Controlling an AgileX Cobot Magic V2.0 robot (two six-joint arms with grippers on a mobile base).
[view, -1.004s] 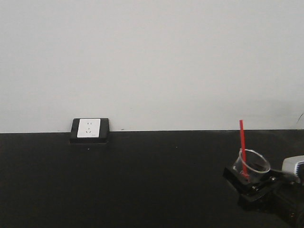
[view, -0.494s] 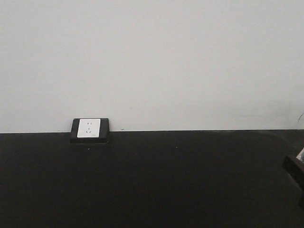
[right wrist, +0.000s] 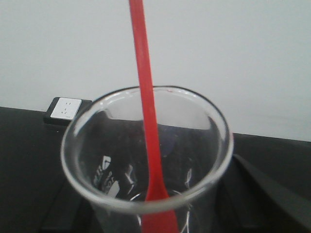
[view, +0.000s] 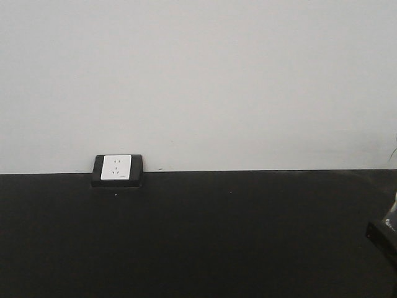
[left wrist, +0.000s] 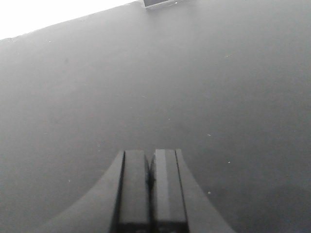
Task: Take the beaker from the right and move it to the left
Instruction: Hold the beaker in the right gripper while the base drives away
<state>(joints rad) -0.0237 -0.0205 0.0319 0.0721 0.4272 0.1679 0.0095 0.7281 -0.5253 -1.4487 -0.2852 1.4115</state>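
The left tool (left wrist: 150,154) has two flat dark-grey fingers (left wrist: 135,184) and flared shoulders.

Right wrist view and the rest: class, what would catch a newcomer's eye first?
The beaker fills the right wrist view, a red stirring rod standing in it. Beyond it, a white socket sits at the back edge of the black tabletop; the left gripper hangs shut above it.

Plain white wall (view: 198,74) evenly lit, matte black tabletop (view: 186,236) across the lower part, white power socket (view: 116,167) in black housing where wall meets tabletop, left of centre
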